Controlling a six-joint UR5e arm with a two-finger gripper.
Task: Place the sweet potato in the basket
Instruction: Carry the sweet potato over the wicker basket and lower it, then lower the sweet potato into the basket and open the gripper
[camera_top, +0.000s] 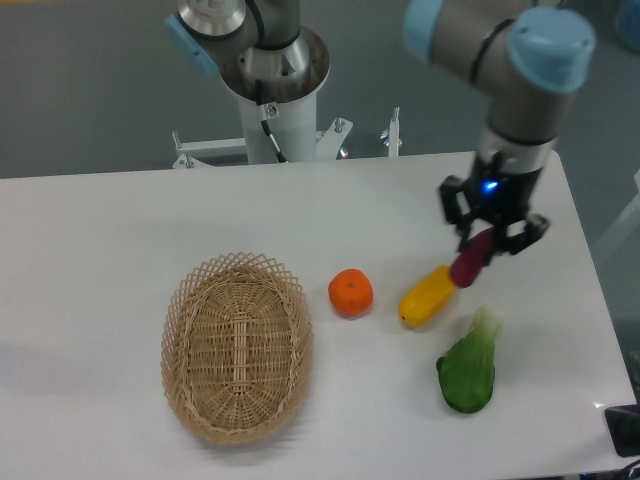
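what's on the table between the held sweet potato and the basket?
In the fixed camera view, the yellow vegetable lies just below-left of the sweet potato held in the gripper, then the orange. Beyond that, bare table up to the basket.

There is just one camera. It sits high up at the 6 o'clock side of the table (120, 210) and looks down and across toward 12 o'clock, where the robot's white post (278, 110) stands. It is far enough back to see almost the whole table top from side to side. The basket (237, 345) is near the camera, low in the view. The arm (500, 60) reaches in from 1 o'clock. Gray floor shows behind the table.
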